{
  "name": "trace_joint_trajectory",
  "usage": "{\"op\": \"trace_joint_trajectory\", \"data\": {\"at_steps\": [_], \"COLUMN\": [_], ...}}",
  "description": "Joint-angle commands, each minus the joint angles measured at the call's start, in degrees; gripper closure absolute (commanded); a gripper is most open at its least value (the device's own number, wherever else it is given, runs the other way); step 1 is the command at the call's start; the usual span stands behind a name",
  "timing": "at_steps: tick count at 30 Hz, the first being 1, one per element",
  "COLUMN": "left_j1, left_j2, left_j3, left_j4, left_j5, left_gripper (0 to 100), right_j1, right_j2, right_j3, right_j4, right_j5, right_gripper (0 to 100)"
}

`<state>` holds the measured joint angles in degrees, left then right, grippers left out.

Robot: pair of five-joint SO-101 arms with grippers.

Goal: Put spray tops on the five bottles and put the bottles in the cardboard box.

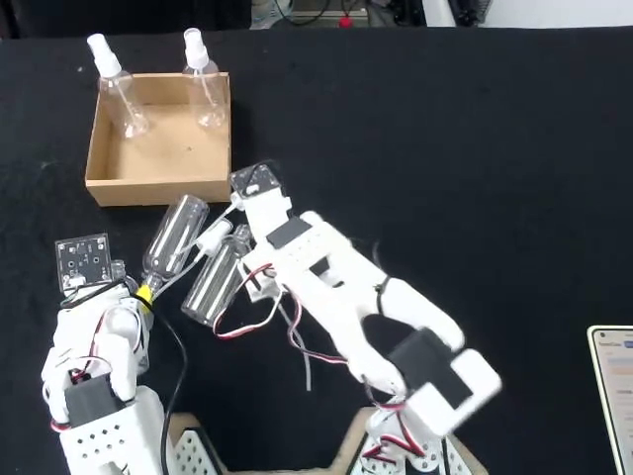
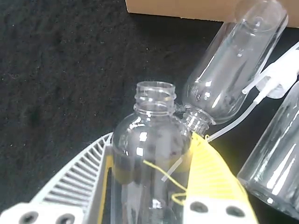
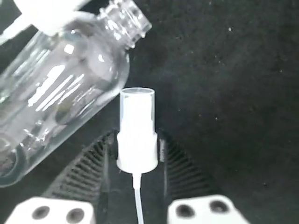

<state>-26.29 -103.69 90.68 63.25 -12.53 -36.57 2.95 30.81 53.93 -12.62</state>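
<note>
My left gripper [image 2: 152,149] is shut on an uncapped clear bottle [image 2: 152,158], held at the table's near left [image 1: 127,309]. My right gripper [image 3: 137,147] is shut on a white spray top [image 3: 137,133], just below the cardboard box [image 1: 158,178], with its tube trailing back between the fingers. Two more uncapped bottles lie on the black table: one [image 1: 176,237] with its neck by my left gripper's yellow finger [image 2: 210,177], the other [image 1: 216,279] with its neck [image 3: 127,18] close to my right gripper. A loose spray top [image 1: 213,237] rests between them. Two capped bottles [image 1: 119,89] [image 1: 203,84] stand in the box.
A flat white device [image 1: 615,396] lies at the table's right edge. Red and white cables [image 1: 287,327] hang from the right arm above the mat. The box wall [image 2: 187,7] is just beyond the lying bottles.
</note>
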Motion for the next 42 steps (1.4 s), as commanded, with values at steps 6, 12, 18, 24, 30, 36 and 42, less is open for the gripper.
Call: {"op": "trace_joint_trajectory", "data": {"at_steps": [6, 12, 18, 24, 30, 36, 42], "left_j1": [5.0, 16.2, 27.4, 34.2, 34.1, 34.2, 38.7], "left_j2": [-0.6, -0.6, -0.6, -0.6, 0.3, 0.1, -0.4], "left_j3": [-7.9, -9.9, -7.7, -0.2, 6.8, 6.7, 6.7], "left_j4": [-4.9, -15.8, -24.9, -43.9, -56.7, -55.1, -50.8], "left_j5": [0.0, 0.4, 0.5, 0.7, 11.8, 17.3, 17.0], "left_gripper": [93, 93, 93, 93, 93, 93, 93], "right_j1": [12.4, 12.7, 9.3, 8.3, 8.5, 8.3, 8.4], "right_j2": [-23.6, -36.5, -40.7, -40.7, -41.0, -45.8, -49.5], "right_j3": [-7.1, -15.1, -24.4, -24.0, -22.5, -22.5, -18.6], "right_j4": [6.9, 7.0, 5.6, -5.3, -9.6, -10.6, -19.7], "right_j5": [8.2, 8.0, 8.0, 8.0, 2.2, -7.8, -7.7], "right_gripper": [98.7, 98.7, 98.7, 98.7, 98.7, 98.6, 98.5]}}
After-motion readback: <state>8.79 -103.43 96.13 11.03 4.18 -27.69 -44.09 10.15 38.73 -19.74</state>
